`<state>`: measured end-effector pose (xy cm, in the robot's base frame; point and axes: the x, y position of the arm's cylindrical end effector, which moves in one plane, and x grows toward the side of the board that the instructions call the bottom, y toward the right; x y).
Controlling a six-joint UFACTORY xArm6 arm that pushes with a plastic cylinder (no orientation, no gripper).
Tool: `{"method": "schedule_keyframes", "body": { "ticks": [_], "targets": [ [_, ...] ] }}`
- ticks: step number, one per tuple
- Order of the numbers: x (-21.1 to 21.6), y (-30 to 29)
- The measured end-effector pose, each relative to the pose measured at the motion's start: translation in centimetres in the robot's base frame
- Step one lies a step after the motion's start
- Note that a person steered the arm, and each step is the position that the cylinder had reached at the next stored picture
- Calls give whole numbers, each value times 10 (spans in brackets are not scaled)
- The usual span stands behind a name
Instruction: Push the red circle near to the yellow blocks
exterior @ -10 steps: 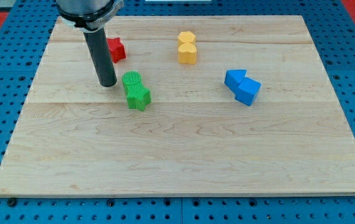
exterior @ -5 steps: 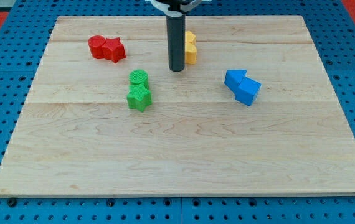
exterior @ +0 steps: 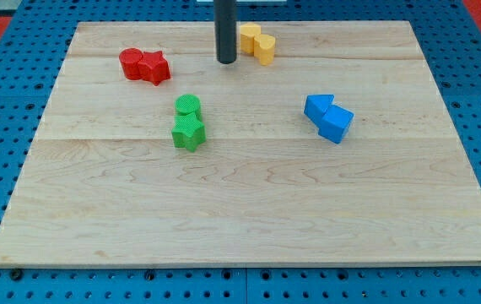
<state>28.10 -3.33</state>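
The red circle [exterior: 131, 62] lies at the board's upper left, touching a second red block [exterior: 156, 67] on its right. Two yellow blocks [exterior: 257, 41] sit side by side near the view's top, right of centre. My tip [exterior: 226, 61] rests on the board just left of and slightly below the yellow blocks, well to the right of the red pair. The rod rises straight out of the view's top.
Two green blocks, a cylinder [exterior: 188, 105] above a star [exterior: 188, 133], stand left of centre. Two blue blocks [exterior: 328, 116] touch at the right. The wooden board [exterior: 249, 211] lies on a blue pegboard table.
My tip moved from left of the green blocks to the right and up, now beside the yellow blocks. The yellow blocks shifted upward and now lie side by side. The green pair shifted slightly.
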Motion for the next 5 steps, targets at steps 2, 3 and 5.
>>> {"method": "schedule_keyframes", "body": {
  "ticks": [2, 3, 5],
  "targets": [
    [48, -100],
    [47, -185],
    [-14, -189]
  ]
}}
